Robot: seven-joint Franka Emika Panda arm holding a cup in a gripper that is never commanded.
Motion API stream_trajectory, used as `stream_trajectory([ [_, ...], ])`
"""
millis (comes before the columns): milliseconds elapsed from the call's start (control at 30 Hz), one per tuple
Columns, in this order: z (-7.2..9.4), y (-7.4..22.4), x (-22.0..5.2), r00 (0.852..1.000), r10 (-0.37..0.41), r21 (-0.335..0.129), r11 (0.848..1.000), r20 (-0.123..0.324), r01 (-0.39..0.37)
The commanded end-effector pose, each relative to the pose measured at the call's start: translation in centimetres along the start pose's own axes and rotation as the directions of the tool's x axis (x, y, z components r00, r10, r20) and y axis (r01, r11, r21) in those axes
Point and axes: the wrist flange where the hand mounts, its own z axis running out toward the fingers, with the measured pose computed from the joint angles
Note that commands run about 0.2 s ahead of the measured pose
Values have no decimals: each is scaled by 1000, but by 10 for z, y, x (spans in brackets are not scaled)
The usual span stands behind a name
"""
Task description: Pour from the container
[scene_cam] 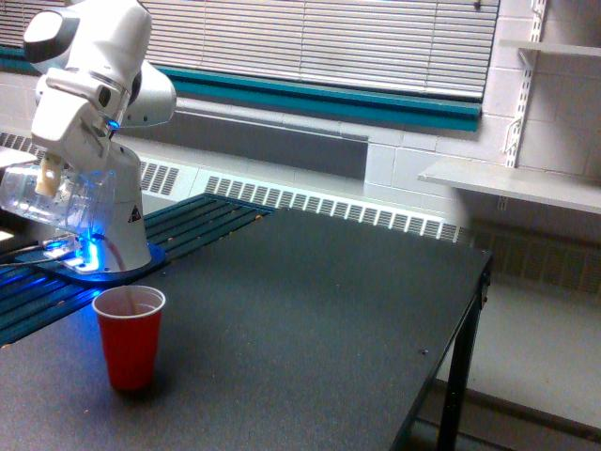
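I hold the container tipped on its side up and to the exterior view's left of the red cup, mouth angled down toward it so pieces fall in; my gripper clamps its clear wall

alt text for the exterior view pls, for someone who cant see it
A white robot arm's gripper holds a clear container tipped on its side above and behind a red cup, which stands upright on a dark table. Window blinds and a wall heater run behind.
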Motion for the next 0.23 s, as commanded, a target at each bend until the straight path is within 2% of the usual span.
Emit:
stream_trajectory([
  [33,-4,1,2,1000,-3,-6,1000,0,3],
  [233,0,-4,-4,1000,7,12,1000,3,-7],
])
